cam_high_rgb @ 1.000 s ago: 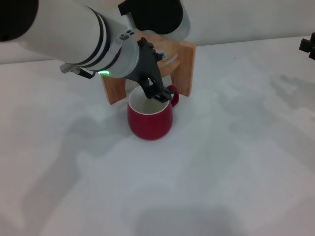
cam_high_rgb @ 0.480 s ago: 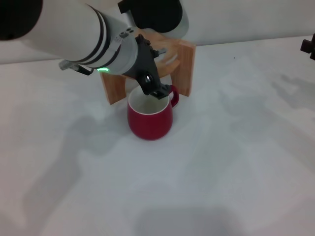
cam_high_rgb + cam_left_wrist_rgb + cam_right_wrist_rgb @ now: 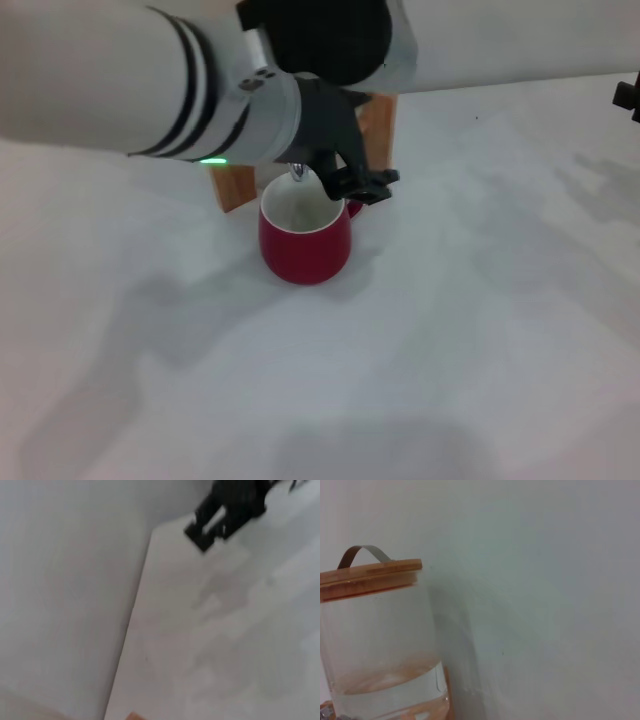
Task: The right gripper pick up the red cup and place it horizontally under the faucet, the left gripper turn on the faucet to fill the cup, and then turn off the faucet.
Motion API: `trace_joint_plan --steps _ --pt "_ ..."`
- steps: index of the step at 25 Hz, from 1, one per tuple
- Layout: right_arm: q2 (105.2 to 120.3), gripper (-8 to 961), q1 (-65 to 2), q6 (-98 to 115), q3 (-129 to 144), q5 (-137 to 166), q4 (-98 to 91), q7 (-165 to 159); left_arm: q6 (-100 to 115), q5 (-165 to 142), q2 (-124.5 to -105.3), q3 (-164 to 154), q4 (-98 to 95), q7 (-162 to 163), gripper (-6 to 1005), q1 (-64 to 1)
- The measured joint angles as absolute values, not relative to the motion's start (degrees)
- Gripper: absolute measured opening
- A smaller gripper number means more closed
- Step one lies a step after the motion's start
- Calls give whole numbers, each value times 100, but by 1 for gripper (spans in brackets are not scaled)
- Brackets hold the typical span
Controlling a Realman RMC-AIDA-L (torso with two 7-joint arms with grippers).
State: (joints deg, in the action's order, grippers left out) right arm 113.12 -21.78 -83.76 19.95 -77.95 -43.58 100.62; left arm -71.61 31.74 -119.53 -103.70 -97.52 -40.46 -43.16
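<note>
One left end effector (image 3: 365,183) crowds the red cup (image 3: 304,240) rim.

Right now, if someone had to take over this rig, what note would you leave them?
Left gripper: over the far rim of the red cup, by the faucet; whether its fingers are open or shut cannot be told.
Right gripper: parked at the table's far right edge, only a bit in view.
The cup stands upright on the white table in front of the wooden stand, under the faucet; the glass dispenser still holds water.
Done: cup placed.
Cannot tell whether water is running or how full the cup is.
Left: finish filling, shut the faucet.
</note>
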Motion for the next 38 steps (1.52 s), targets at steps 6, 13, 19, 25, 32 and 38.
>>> trace_joint_plan --steps 6,13,19,25,32,38 --pt "11312 389 -2154 -8383 1987 -7799 -4359 10053 -7074 3994 -11946 -9708 -11004 -4034 800 -3159" --pt "11313 390 -2105 -8401 1985 -7822 -4360 10019 -6668 5270 -11936 -8635 -11454 -4039 800 -1913" --pt "11334 400 -2022 -8401 1987 -7901 -4359 9894 -6639 6762 -11933 -7487 -11278 -4083 800 -1074" --pt "11362 421 -1906 -8369 1820 -8020 -4360 9625 -6938 7978 -11926 -6342 -10661 -4089 800 -516" --pt "11433 445 -1749 -8355 1620 -8025 -4281 9254 -7711 9009 -11917 -4756 -8737 -4566 800 -354" --pt "11471 467 -1622 -8402 1716 -7926 -4215 9562 -7948 9086 -11940 -4192 -6937 -6891 803 -253"
